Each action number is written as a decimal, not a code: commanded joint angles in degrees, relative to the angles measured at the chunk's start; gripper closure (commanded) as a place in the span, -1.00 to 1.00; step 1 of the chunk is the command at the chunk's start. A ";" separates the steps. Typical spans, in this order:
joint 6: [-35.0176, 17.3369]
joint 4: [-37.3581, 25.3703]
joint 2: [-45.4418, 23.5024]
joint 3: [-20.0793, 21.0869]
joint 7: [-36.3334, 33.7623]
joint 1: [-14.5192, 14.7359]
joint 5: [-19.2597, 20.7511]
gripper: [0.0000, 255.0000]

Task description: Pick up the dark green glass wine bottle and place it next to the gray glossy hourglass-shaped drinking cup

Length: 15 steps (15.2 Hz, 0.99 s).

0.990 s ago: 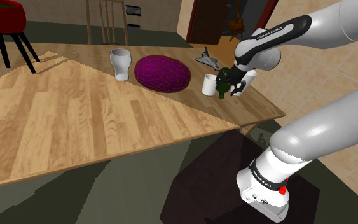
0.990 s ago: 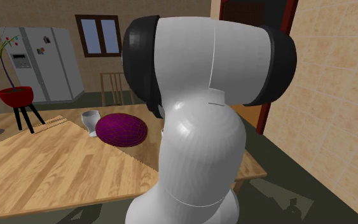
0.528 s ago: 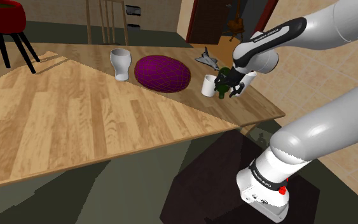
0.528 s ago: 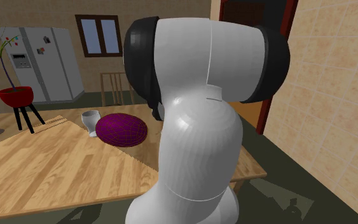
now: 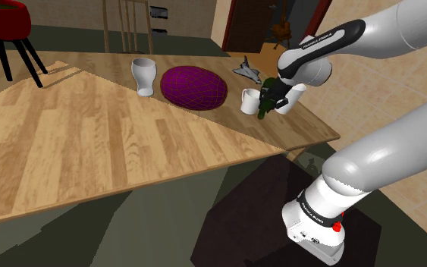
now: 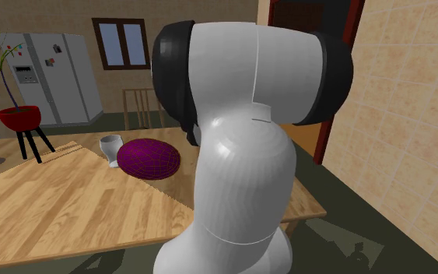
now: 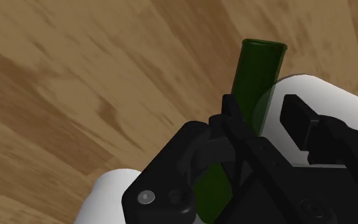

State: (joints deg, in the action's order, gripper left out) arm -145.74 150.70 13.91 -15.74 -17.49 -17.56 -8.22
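The dark green bottle (image 5: 263,110) lies on its side near the wooden table's (image 5: 90,144) edge on the shoulder view's right, just beside a white mug (image 5: 248,101). My black gripper (image 5: 271,100) comes down on it from above, fingers drawn in against it. In the wrist view the bottle's neck (image 7: 255,76) runs out between the two fingers (image 7: 233,121), and the gripper (image 7: 260,121) is shut on it. The gray hourglass-shaped cup (image 5: 143,76) stands far off toward the shoulder view's left, past a purple mound (image 5: 194,87). The cup (image 6: 111,148) also shows in the second exterior view.
A small toy plane (image 5: 247,70) lies behind the mug. A red bowl on dark legs (image 5: 7,23) stands at the table's far left corner. A wooden chair (image 5: 132,26) stands behind the table. My arm's big white link (image 6: 240,156) blocks the second exterior view's middle.
The fingers stood wide apart around the bottle and have closed in onto it. The bottle has turned a little. The arm has barely moved.
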 commanded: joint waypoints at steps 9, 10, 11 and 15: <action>3.45 0.46 0.97 0.78 -1.62 -0.48 1.73 1.00; 4.36 0.16 1.62 0.90 -1.95 -0.62 2.07 1.00; 5.26 -0.14 2.24 1.02 -2.26 -0.75 2.38 1.00; 7.12 0.07 4.20 4.10 -5.26 -1.55 8.51 -1.00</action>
State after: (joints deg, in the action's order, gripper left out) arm -139.75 150.49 17.12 -13.34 -20.94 -18.74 -3.72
